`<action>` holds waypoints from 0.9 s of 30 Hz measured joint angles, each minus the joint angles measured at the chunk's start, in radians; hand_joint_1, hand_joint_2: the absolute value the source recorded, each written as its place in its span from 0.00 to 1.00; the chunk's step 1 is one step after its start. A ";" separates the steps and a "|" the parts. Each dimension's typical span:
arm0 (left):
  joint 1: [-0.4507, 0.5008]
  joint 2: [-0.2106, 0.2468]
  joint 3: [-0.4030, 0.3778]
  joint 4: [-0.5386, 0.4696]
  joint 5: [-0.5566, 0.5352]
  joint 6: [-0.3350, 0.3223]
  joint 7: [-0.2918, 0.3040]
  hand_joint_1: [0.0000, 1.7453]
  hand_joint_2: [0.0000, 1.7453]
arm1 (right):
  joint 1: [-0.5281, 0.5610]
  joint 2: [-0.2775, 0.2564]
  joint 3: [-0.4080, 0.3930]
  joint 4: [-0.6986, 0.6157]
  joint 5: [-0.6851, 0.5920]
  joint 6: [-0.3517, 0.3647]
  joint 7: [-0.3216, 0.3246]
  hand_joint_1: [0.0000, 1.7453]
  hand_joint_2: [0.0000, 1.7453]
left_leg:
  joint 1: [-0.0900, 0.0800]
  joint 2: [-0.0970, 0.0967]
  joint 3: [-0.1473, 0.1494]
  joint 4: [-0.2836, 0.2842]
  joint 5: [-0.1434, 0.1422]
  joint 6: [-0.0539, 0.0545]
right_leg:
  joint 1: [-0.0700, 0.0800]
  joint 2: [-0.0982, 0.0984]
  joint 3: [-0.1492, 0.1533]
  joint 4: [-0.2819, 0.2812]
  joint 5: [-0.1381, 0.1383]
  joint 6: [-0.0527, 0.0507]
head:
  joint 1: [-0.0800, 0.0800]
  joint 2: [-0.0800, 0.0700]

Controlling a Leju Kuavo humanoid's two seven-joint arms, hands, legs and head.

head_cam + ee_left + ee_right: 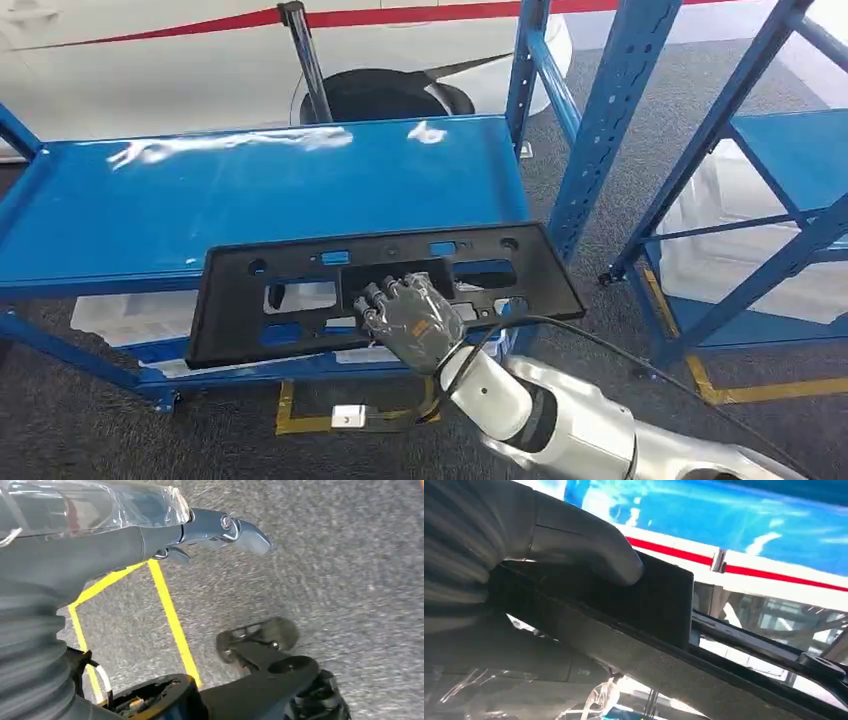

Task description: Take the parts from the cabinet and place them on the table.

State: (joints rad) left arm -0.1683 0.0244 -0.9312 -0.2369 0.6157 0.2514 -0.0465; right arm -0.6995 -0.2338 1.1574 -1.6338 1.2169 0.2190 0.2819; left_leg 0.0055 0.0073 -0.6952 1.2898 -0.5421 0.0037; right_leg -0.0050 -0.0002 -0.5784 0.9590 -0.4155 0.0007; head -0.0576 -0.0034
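Holding a long black plastic part (385, 290) near its middle, the right hand (410, 322) reaches in from below in the head view. The part is flat with many cut-out holes, and it sits in the air at the front edge of the blue table (250, 190), tilted a bit. The table top is shiny. Under the table are clear plastic bins (130, 318). To the right stands a blue rack (720, 200) with whitish see-through plastic bins (745, 260) on its low shelf. A white car (150, 60) with a red stripe and a black tyre (385, 97) is behind the table. A small white tag (347, 417) is on the end of a black bracket fixed to the right wrist; its writing is too small to read.

In the left wrist view, the left hand (210, 530) hangs over the floor near the yellow tape (172, 617). Its fingers (245, 532) stick out with nothing in them.

In the right wrist view, the thick grey thumb (589, 550) presses on the black part, and the fingers are clamped on it.
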 joint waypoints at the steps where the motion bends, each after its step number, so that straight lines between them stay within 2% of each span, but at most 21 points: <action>1: 0.000 0.000 0.000 0.000 0.000 0.000 0.000 0.00 1.00 | 0.000 0.000 0.000 0.000 0.000 0.000 0.000 1.00 1.00 | 0.000 0.000 0.038 -0.045 0.038 0.002 | 0.000 0.000 -0.013 0.000 0.010 0.002 | 0.000 0.000; 2: -0.001 0.000 0.000 0.000 0.000 0.000 0.000 0.00 1.00 | -0.001 0.000 0.000 -0.001 -0.003 -0.002 0.001 1.00 1.00 | 0.000 0.000 0.094 -0.124 0.073 0.006 | 0.000 0.001 -0.023 0.000 0.018 0.005 | 0.000 0.000; 3: -0.002 0.000 0.000 0.000 0.000 0.000 0.000 0.00 1.00 | -0.002 0.000 -0.001 -0.002 -0.007 -0.004 0.003 1.00 1.00 | -0.001 -0.002 0.162 -0.222 0.087 0.013 | 0.000 0.001 -0.029 0.000 0.026 0.009 | 0.000 0.000; 4: -0.004 0.000 0.000 0.000 0.000 0.002 0.000 0.00 1.00 | -0.002 0.000 -0.003 -0.004 -0.012 -0.007 0.004 1.00 1.00 | -0.005 -0.005 0.224 -0.308 0.072 0.020 | 0.003 0.001 -0.035 0.001 0.032 0.013 | 0.000 0.000; 5: -0.006 0.000 0.000 0.000 0.000 0.003 0.000 0.00 1.00 | -0.003 0.000 -0.006 -0.005 -0.014 -0.010 0.005 1.00 1.00 | -0.011 -0.006 0.249 -0.370 0.059 0.026 | 0.004 0.000 -0.038 0.001 0.041 0.019 | 0.001 0.000; 7: -0.005 0.000 0.000 0.000 0.000 0.003 0.000 0.00 1.00 | -0.009 0.000 -0.008 -0.005 -0.020 -0.012 0.008 1.00 1.00 | -0.016 -0.006 0.235 -0.362 0.069 0.029 | 0.000 -0.001 -0.043 -0.006 0.060 0.029 | 0.001 0.000; 8: -0.003 0.000 0.000 0.000 0.000 0.003 0.002 0.00 1.00 | -0.008 0.000 -0.009 -0.005 -0.025 -0.013 0.010 1.00 1.00 | -0.015 -0.005 0.228 -0.365 0.080 0.037 | 0.000 -0.001 -0.044 -0.007 0.069 0.037 | 0.001 0.000; 9: -0.003 0.000 0.000 0.000 0.000 0.003 0.002 0.00 1.00 | -0.008 -0.002 -0.010 -0.005 -0.031 -0.015 0.013 1.00 1.00 | -0.004 0.001 0.223 -0.372 0.094 0.045 | -0.001 0.001 -0.053 0.002 0.054 0.042 | 0.001 0.000; 11: -0.005 0.002 0.000 0.000 -0.002 0.003 0.003 0.00 1.00 | -0.010 -0.004 -0.016 -0.005 -0.044 -0.024 0.022 1.00 1.00 | -0.008 0.001 0.200 -0.372 0.114 0.062 | -0.001 0.002 -0.089 0.096 -0.057 0.050 | 0.006 0.000; 12: -0.004 0.002 0.000 0.000 -0.003 0.003 0.003 0.00 1.00 | -0.009 -0.006 -0.021 -0.005 -0.048 -0.027 0.029 1.00 1.00 | -0.010 0.001 0.187 -0.371 0.125 0.062 | -0.003 0.002 -0.113 0.182 -0.118 0.053 | 0.006 0.000; 13: -0.002 0.002 0.000 0.000 -0.003 0.003 0.004 0.00 1.00 | -0.008 -0.008 -0.026 -0.005 -0.056 -0.032 0.034 1.00 1.00 | -0.012 0.001 0.172 -0.371 0.137 0.063 | -0.003 0.002 -0.134 0.270 -0.159 0.056 | 0.006 0.000; 14: -0.001 0.002 0.000 0.000 -0.003 0.003 0.005 0.00 1.00 | -0.008 -0.011 -0.029 -0.005 -0.058 -0.034 0.039 1.00 1.00 | -0.013 0.001 0.160 -0.369 0.147 0.062 | -0.003 0.002 -0.141 0.324 -0.163 0.058 | 0.006 0.000; 16: 0.000 0.002 0.000 0.000 -0.005 0.000 0.008 0.00 1.00 | -0.007 -0.017 -0.036 -0.005 -0.065 -0.038 0.044 1.00 1.00 | -0.013 0.002 0.132 -0.365 0.166 0.060 | -0.005 0.002 -0.102 0.313 -0.098 0.060 | 0.006 0.000; 17: 0.000 0.002 -0.001 0.000 -0.005 0.000 0.010 0.00 1.00 | -0.007 -0.019 -0.039 -0.005 -0.066 -0.039 0.048 1.00 1.00 | -0.012 0.002 0.119 -0.362 0.173 0.057 | -0.006 0.002 -0.056 0.254 -0.062 0.059 | 0.006 0.000; 18: -0.001 0.002 -0.001 0.000 -0.005 0.000 0.010 0.00 1.00 | -0.008 -0.020 -0.045 -0.005 -0.072 -0.042 0.056 1.00 1.00 | -0.012 0.002 0.108 -0.355 0.180 0.054 | -0.008 0.001 0.013 0.157 -0.042 0.058 | 0.006 0.000; 19: -0.001 0.003 -0.001 0.000 -0.005 0.000 0.010 0.00 1.00 | -0.009 -0.021 -0.054 -0.006 -0.084 -0.046 0.063 1.00 1.00 | -0.014 0.001 0.098 -0.346 0.183 0.049 | -0.009 0.001 0.081 0.064 -0.063 0.056 | 0.006 0.000; 20: -0.003 0.003 -0.001 0.000 -0.005 0.001 0.010 0.00 1.00 | -0.012 -0.022 -0.063 -0.008 -0.097 -0.050 0.067 1.00 1.00 | -0.018 0.001 0.089 -0.337 0.188 0.045 | -0.001 0.004 0.117 -0.004 -0.082 0.051 | 0.005 0.000; 23: -0.003 0.003 -0.001 0.000 -0.005 0.002 0.011 0.00 1.00 | -0.016 -0.028 -0.089 -0.010 -0.122 -0.061 0.075 1.00 1.00 | -0.012 0.001 0.073 -0.338 0.216 0.027 | 0.006 0.004 0.093 -0.001 -0.071 0.028 | 0.003 0.000; 24: -0.002 0.006 -0.001 0.001 -0.005 0.002 0.011 0.00 1.00 | -0.018 -0.032 -0.095 -0.010 -0.129 -0.062 0.076 1.00 1.00 | -0.009 0.000 0.062 -0.333 0.212 0.022 | -0.002 0.000 0.082 -0.006 -0.058 0.015 | 0.004 0.000; 25: 0.000 0.005 -0.001 0.001 -0.005 0.002 0.011 0.00 1.00 | -0.021 -0.034 -0.099 -0.010 -0.133 -0.062 0.079 1.00 1.00 | -0.007 -0.001 0.050 -0.306 0.165 0.014 | -0.003 0.001 0.069 -0.006 -0.047 0.008 | 0.003 0.000; 27: -0.001 0.004 -0.002 0.001 -0.006 0.002 0.011 0.00 1.00 | -0.025 -0.039 -0.112 -0.015 -0.138 -0.062 0.087 1.00 1.00 | -0.001 -0.002 0.008 -0.164 0.037 0.002 | -0.003 0.001 0.043 -0.005 -0.024 0.000 | 0.002 0.000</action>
State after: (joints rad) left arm -0.1689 0.0282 -0.9335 -0.2361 0.6100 0.2533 -0.0351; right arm -0.7245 -0.2724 1.0456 -1.6487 1.0788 0.1568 0.3693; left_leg 0.0041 0.0058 -0.6877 1.1257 -0.5055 0.0060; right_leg -0.0077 0.0004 -0.5357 0.9539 -0.4399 0.0006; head -0.0561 -0.0034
